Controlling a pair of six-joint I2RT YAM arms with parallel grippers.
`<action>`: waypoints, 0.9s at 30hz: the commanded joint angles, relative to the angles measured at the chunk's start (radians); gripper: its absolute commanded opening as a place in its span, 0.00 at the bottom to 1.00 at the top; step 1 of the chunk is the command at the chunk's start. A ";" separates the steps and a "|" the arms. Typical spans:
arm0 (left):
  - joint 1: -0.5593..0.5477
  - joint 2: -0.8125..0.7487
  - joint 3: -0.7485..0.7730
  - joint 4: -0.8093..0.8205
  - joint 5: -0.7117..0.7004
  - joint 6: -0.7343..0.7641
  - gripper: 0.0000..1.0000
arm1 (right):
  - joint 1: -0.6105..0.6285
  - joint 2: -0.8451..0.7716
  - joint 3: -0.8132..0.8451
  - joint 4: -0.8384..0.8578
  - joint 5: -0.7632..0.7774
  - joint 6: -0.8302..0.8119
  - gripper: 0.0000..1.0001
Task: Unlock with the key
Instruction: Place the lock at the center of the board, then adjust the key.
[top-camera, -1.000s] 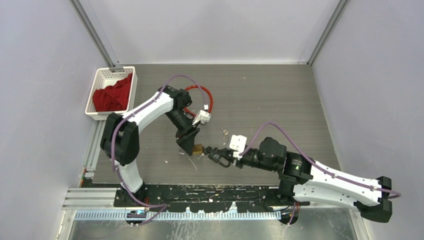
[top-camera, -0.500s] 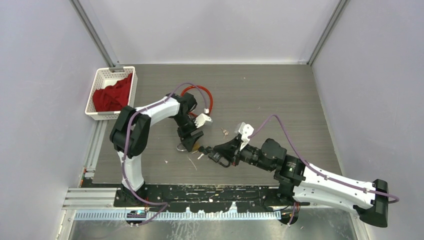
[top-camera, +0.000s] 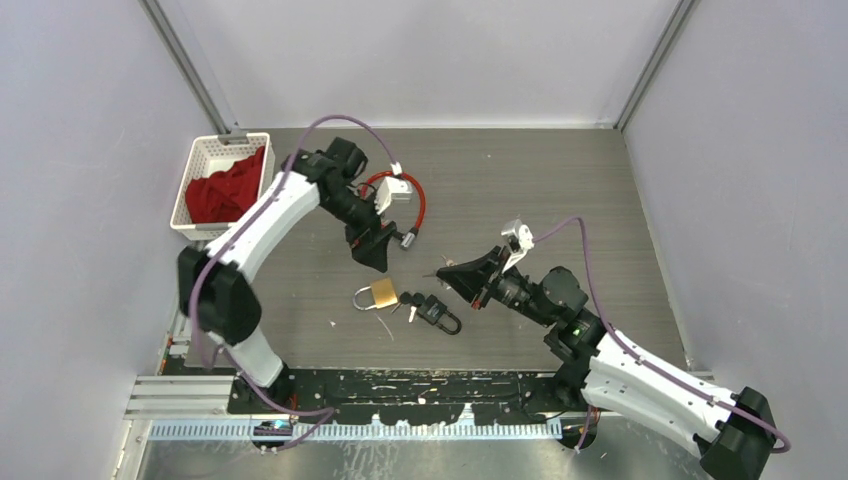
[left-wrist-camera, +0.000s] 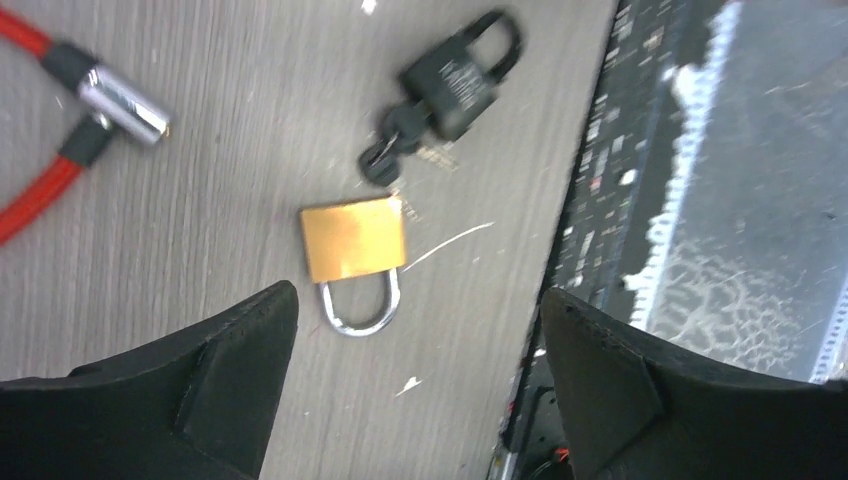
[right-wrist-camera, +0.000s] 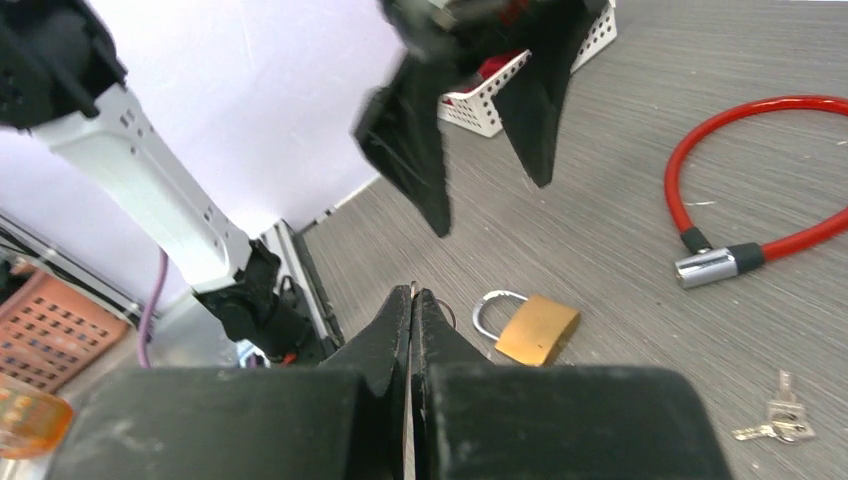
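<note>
A brass padlock (top-camera: 382, 294) (left-wrist-camera: 352, 240) (right-wrist-camera: 537, 330) lies flat on the table, shackle pointing left in the top view. Just right of it lies a black padlock (top-camera: 440, 313) (left-wrist-camera: 460, 80) with a black-headed key (top-camera: 408, 299) (left-wrist-camera: 385, 160) at its keyway. My left gripper (top-camera: 375, 258) (left-wrist-camera: 418, 300) (right-wrist-camera: 492, 205) hangs open above the brass padlock, touching nothing. My right gripper (top-camera: 446, 268) (right-wrist-camera: 413, 292) is shut, raised to the right of both locks; its fingers hide the black padlock in the right wrist view.
A red cable lock (top-camera: 418, 200) (left-wrist-camera: 40, 190) (right-wrist-camera: 720, 150) with a silver end lies behind the left gripper. A white basket (top-camera: 195, 165) holding red cloth stands far left. Small loose silver keys (right-wrist-camera: 775, 420) lie on the table. The table's near edge (left-wrist-camera: 590, 200) borders a black rail.
The left gripper opened wider and lifted toward the far side of the table. The right gripper moved toward the far side, away from the black padlock and key.
</note>
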 joint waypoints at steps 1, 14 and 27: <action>-0.015 -0.177 0.029 -0.005 0.256 -0.134 0.84 | -0.028 0.032 -0.013 0.234 -0.069 0.151 0.01; -0.133 -0.321 -0.123 0.080 0.459 -0.172 0.77 | -0.032 0.179 -0.025 0.497 -0.070 0.345 0.01; -0.132 -0.315 -0.130 0.127 0.464 -0.207 0.53 | -0.032 0.241 -0.015 0.489 -0.096 0.385 0.01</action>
